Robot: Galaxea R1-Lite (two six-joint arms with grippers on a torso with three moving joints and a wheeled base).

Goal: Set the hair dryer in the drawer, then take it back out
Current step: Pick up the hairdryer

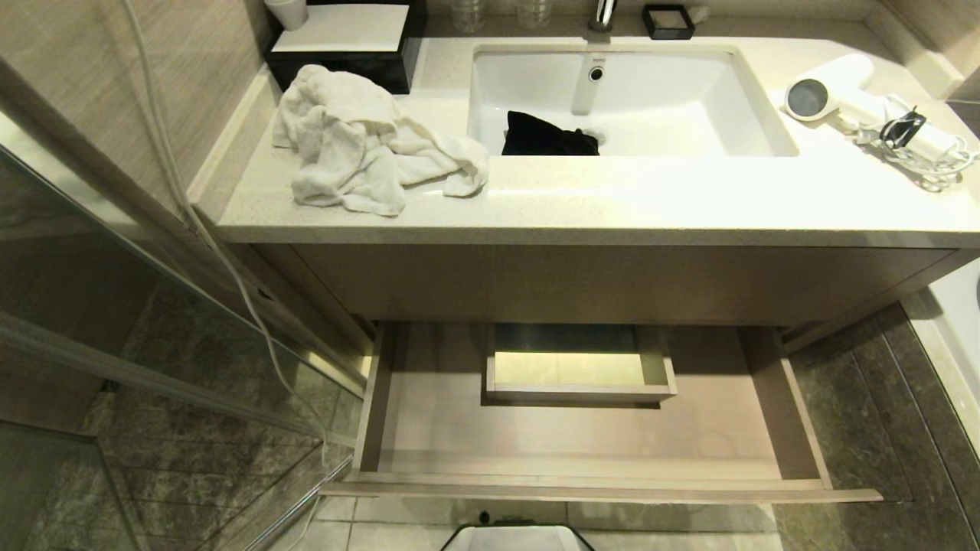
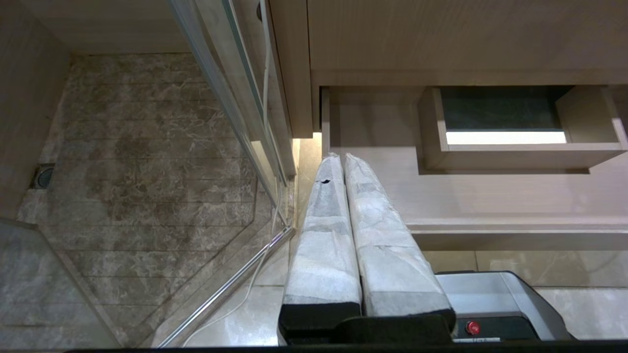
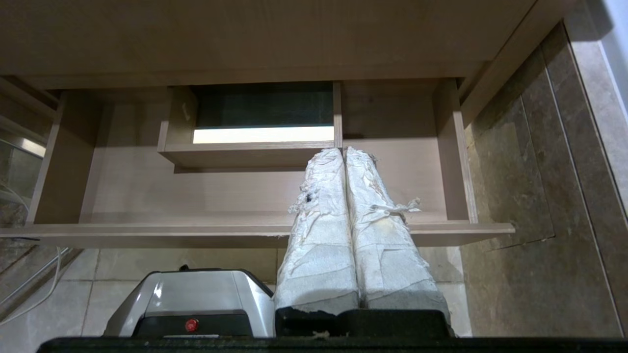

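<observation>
Countertop (image 1: 612,199) — towel (image 1: 360,145) left, hair dryer (image 1: 842,96) right

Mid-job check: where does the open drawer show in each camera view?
Head view: the drawer is pulled out below the counter, lower centre.
Left wrist view: on the right, beyond the shut left hand.
Right wrist view: across the middle, behind the shut right hand.
Shared landmark: its boxed cut-out.
</observation>
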